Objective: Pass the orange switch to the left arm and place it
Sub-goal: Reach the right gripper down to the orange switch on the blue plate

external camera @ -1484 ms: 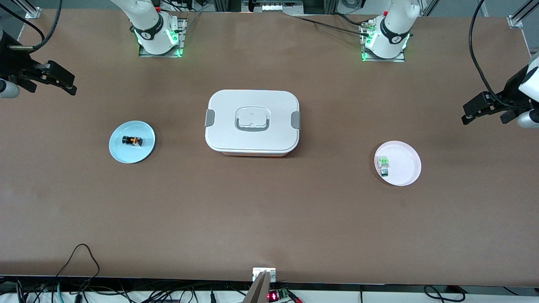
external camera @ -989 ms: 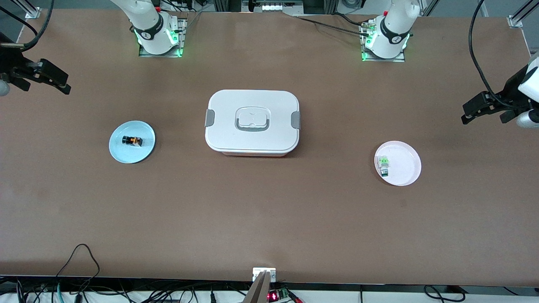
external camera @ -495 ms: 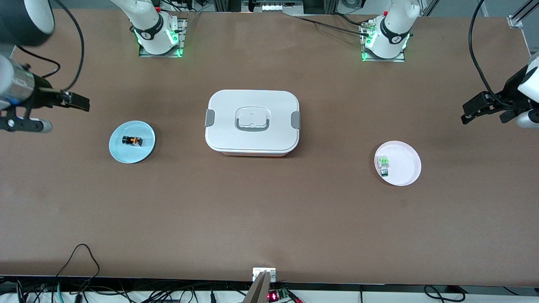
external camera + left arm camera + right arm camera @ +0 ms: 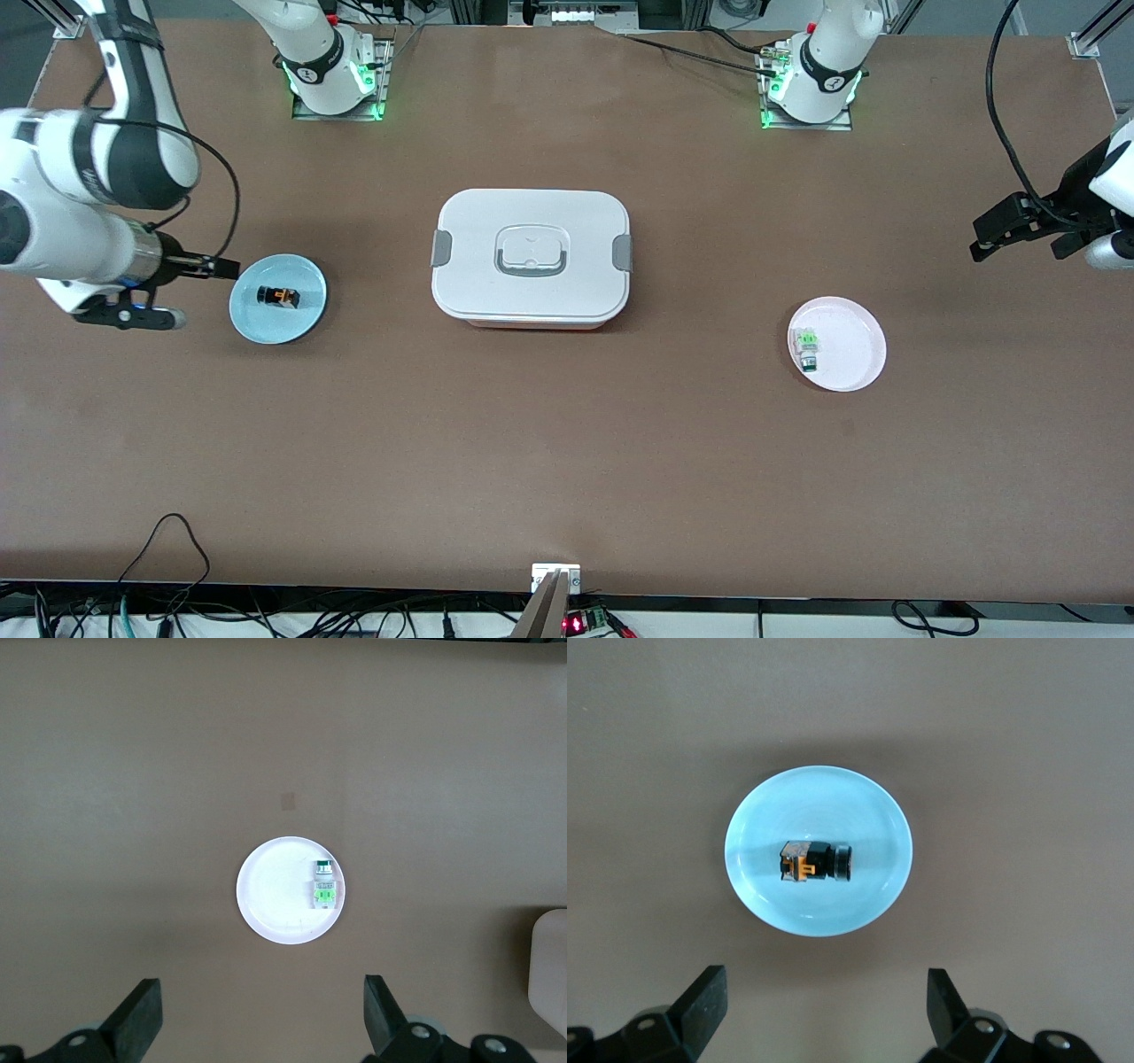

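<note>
The right gripper [image 4: 208,266] hangs over the table at the right arm's end, just beside the rim of a pale blue plate [image 4: 306,310], at about nine o'clock from it in the front view. In the right wrist view its fingers [image 4: 702,1005] stand wide apart with nothing between them, and the blue plate [image 4: 868,815] lies ahead of them. The orange switch [image 4: 278,297], a small black block with orange markings, lies on its side near the middle of that plate, clear of the gripper; it shows plainly in the right wrist view too [image 4: 813,862]. At three o'clock from the blue plate sits the box [image 4: 531,257], white, lid on, grey clips at both ends, in the middle of the table. The left gripper [image 4: 992,237] waits in the air over the left arm's end of the table, its fingers [image 4: 137,1019] also spread wide and empty. At about seven o'clock from it a white plate [image 4: 855,354] carries a small green-and-white part [image 4: 805,346], seen again in the left wrist view [image 4: 323,886] near that plate's edge [image 4: 266,895].
</note>
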Robot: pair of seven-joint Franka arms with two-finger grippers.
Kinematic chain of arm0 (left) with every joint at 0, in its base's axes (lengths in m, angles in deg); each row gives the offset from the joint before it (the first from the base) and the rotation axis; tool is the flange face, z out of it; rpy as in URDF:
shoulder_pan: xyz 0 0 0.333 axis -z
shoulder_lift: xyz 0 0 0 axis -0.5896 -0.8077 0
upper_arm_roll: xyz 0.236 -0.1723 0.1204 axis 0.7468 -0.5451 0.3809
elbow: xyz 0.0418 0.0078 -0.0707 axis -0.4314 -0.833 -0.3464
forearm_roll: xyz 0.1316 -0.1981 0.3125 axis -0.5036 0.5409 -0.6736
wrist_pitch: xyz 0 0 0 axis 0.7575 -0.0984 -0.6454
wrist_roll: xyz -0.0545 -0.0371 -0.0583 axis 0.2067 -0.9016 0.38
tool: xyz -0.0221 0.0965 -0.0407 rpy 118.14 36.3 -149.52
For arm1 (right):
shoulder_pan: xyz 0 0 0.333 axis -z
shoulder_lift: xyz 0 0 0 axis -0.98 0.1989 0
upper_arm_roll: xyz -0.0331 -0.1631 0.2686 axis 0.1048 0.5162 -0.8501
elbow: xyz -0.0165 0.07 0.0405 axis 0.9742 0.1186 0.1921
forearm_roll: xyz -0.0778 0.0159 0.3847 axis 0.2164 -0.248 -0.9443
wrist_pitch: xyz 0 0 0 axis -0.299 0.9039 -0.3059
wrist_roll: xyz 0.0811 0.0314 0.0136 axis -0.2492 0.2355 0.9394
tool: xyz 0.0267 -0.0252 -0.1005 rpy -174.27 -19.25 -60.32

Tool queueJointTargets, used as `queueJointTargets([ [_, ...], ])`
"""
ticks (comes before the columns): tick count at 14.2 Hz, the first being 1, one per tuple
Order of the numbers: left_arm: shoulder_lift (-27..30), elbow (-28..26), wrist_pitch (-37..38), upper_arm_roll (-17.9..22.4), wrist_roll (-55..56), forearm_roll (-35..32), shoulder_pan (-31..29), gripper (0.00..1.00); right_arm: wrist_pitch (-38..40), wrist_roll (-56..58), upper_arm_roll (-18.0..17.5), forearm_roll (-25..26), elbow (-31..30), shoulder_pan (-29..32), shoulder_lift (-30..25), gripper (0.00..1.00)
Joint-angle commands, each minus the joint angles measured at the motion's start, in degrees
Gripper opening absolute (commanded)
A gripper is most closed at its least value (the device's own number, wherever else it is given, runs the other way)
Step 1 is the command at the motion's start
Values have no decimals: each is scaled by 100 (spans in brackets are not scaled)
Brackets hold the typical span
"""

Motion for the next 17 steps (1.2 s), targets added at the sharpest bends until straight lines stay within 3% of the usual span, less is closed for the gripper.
queueJointTargets([
  [1,-62,149,125,-18,-47,-76,-11,100,-1074,123,-38,88,-956,-10,-111,100],
  [6,-62,149,125,-18,-47,-76,-11,100,-2535,403,-29,88,-1627,-10,337,100],
  [17,-62,149,125,-9,-47,-76,-11,100,-3416,554,68,79,-1653,69,1120,100],
])
